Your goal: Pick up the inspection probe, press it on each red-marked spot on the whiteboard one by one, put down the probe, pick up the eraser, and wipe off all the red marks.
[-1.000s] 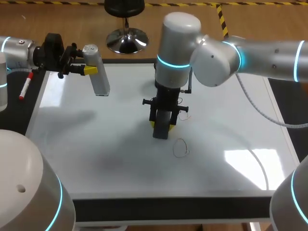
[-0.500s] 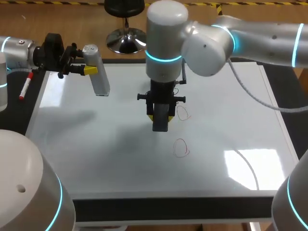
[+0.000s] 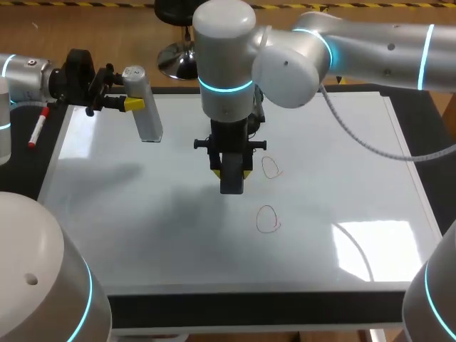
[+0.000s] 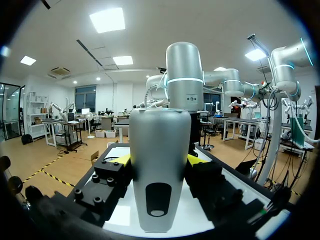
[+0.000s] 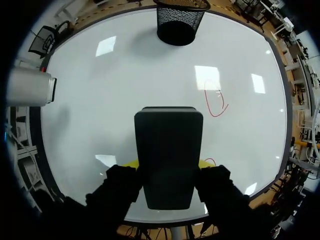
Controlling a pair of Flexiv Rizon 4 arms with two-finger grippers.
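Over the last second the right arm has lifted up from the board, taking the black rectangular block eraser (image 3: pixel 231 182) with it. Before, it was covering the farther red mark. Now both hand-drawn red loop marks show on the glossy white whiteboard (image 3: pixel 128 228), one (image 3: pixel 271 168) just beside the eraser and the other (image 3: pixel 268 219) nearer the robot. The left arm hasn't budged.

The eraser's long axis runs straight out along the right arm's fingers (image 3: pixel 247 173), pretty much upright and pointing down at the board. In the right wrist view the eraser (image 5: pixel 169 155) sticks out ahead of the fingers (image 5: pixel 122 182). They're clamped on its two long sides, spread as wide as the block. One mark (image 5: pixel 216 104) lies ahead and off to the side, and a sliver of the other (image 5: pixel 209 162) peeks out by a yellow tip. The eraser is held clear of the board.

The silver-grey cylindrical probe (image 3: pixel 142 107) is up in the air over the far left corner of the whiteboard. It's nearly upright, slightly tilted, and the left arm's fingers (image 3: pixel 134 104) grip it across its upper part. In the left wrist view the probe (image 4: pixel 159 175) is squeezed between both fingers (image 4: pixel 122 159), with a dark oval slot facing the camera.

A red and white marker pen (image 3: pixel 37 128) lies on the black desk (image 3: pixel 21 178) left of the board.
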